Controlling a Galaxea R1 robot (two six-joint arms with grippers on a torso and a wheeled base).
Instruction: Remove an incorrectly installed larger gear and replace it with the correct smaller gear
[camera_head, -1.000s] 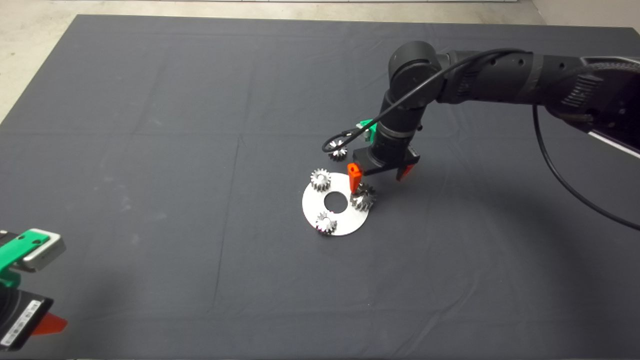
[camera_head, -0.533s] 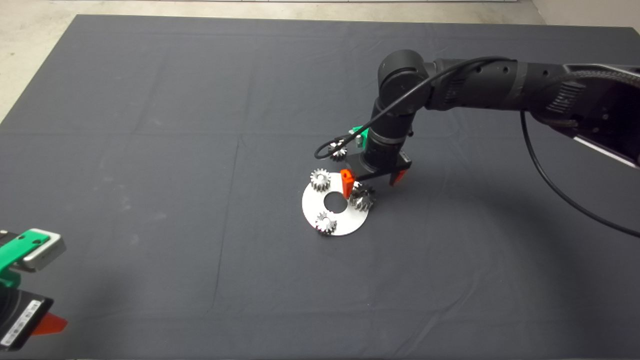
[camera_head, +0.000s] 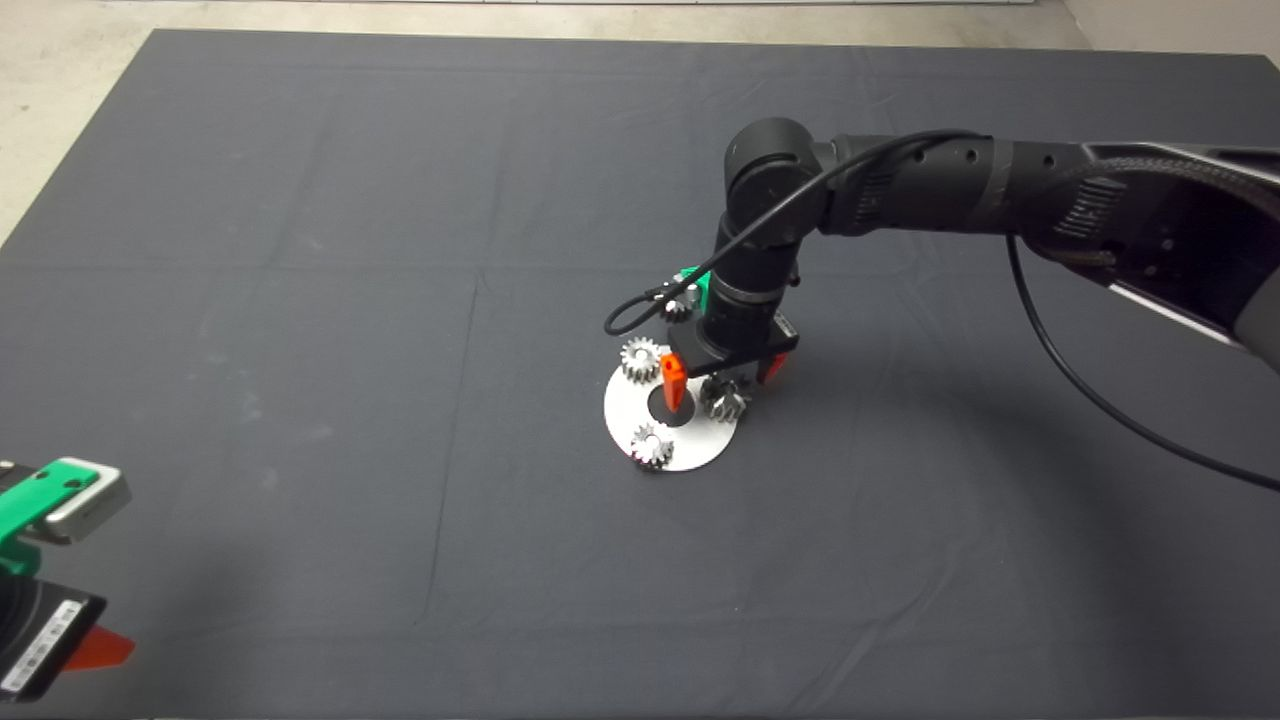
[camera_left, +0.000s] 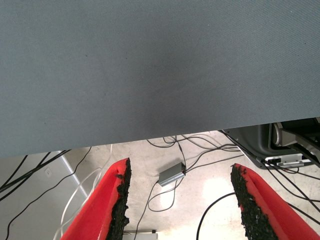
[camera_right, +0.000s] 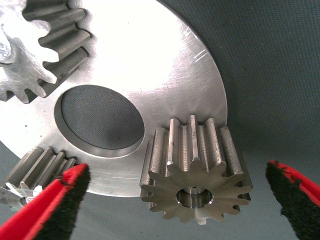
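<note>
The larger gear, dark steel with straight teeth, sits on the right side of a round silver plate. My right gripper is open and hangs over it, one finger above the plate's centre hole and the other off the plate's right edge. In the right wrist view the larger gear lies between the open fingers of my right gripper. The smaller gear lies on the mat behind the gripper, mostly hidden by the cable. My left gripper is open and empty, parked at the lower left.
Two brighter silver small gears stand on the plate's far left and near edge. The dark mat spreads around. The left wrist view shows the mat's edge and floor cables.
My right arm has moved left and down. Its left finger went from beside the larger gear to over the plate's hole, so the open fingers now straddle the gear. The left arm has not moved.
</note>
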